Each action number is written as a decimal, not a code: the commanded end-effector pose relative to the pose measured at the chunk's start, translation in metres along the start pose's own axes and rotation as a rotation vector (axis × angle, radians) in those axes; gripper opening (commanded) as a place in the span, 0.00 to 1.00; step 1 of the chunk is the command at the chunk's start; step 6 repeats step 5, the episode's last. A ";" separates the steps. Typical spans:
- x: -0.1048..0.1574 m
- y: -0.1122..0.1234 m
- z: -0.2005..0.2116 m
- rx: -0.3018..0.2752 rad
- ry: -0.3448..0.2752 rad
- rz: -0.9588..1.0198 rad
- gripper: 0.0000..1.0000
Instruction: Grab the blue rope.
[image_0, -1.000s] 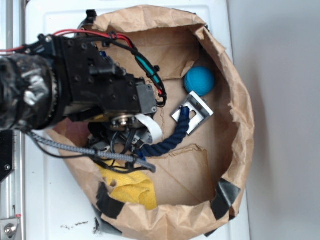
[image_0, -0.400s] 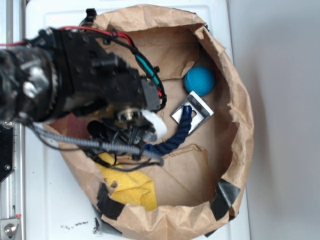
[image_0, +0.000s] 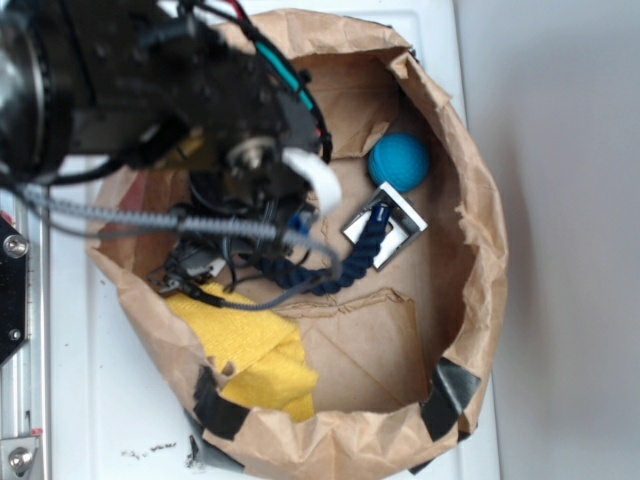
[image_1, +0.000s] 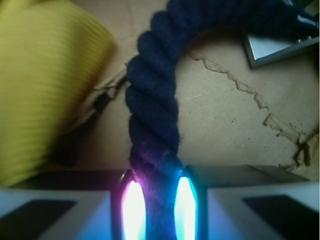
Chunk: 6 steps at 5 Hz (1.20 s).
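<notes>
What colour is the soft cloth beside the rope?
Yellow cloth, ribbed; clearest in the wrist view.

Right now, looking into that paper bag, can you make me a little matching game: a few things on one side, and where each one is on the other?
Things:
1. blue rope
2. teal ball
3. yellow cloth
4. metal bracket

Places:
A. along the bag's lower left wall
B. pinched in the tool
C. just below the ball, under the rope's far end
D. against the bag's upper right wall

Pairs: 1-B, 2-D, 3-A, 4-C
</notes>
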<state>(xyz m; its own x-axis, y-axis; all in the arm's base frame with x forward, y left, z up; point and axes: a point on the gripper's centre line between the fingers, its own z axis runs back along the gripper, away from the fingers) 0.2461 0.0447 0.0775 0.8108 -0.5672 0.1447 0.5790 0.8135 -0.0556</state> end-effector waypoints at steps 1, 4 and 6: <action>0.024 -0.008 0.080 0.124 -0.050 0.149 0.00; 0.075 -0.031 0.122 0.236 -0.062 0.281 0.00; 0.073 -0.030 0.118 0.253 -0.024 0.282 0.00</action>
